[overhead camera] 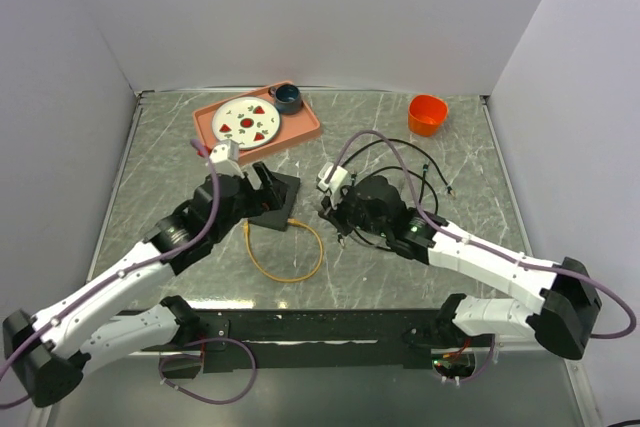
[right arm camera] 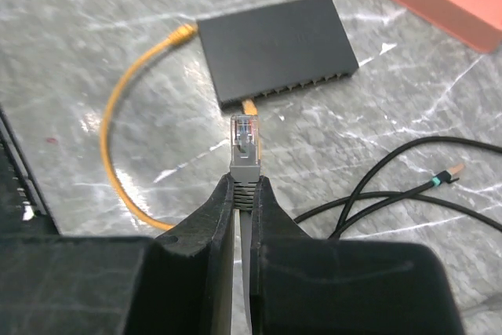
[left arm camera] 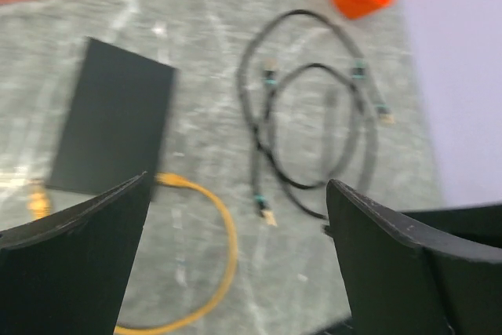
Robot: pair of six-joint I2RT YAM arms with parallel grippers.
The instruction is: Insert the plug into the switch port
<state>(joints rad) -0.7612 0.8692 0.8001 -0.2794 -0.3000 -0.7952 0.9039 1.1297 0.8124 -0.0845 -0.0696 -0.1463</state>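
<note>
Plug (right arm camera: 244, 143): one, grey-booted, pinched in the right gripper (right arm camera: 243, 184), near the port row of the single switch (right arm camera: 278, 45), left of centre on the bench (overhead camera: 430, 267). Left gripper (left arm camera: 235, 186) gapes wide, empty; one yellow cable (right arm camera: 116, 115) alongside.

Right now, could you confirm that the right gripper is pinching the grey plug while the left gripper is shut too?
Not quite: the left gripper is open, jaws wide apart in the left wrist view. The right gripper does pinch the grey plug.

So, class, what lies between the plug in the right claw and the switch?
In the right wrist view, only the orange cable's end, at the switch, and bare table before the plug.
</note>
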